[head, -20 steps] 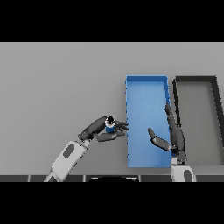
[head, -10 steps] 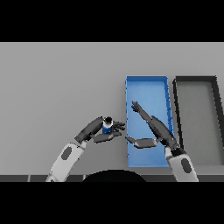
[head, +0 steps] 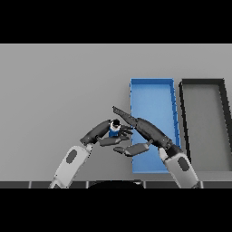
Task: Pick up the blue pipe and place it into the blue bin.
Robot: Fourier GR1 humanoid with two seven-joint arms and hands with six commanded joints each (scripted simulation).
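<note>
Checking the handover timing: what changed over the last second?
The right hand swung left from over the blue bin to the blue pipe, fingers straight, closing in beside it. The left hand kept its grip on the pipe, barely moving. Both the blue bin and the black bin stayed put.

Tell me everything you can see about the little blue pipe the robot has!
The blue pipe is a small, short blue piece with a dark round opening at its top end, which has a pale rim. It sits just left of the blue bin, not inside it. The left hand has its fingers curled round it, hiding only part of it. The right hand reaches in with straight fingers right beside it; whether they touch it is unclear.
</note>
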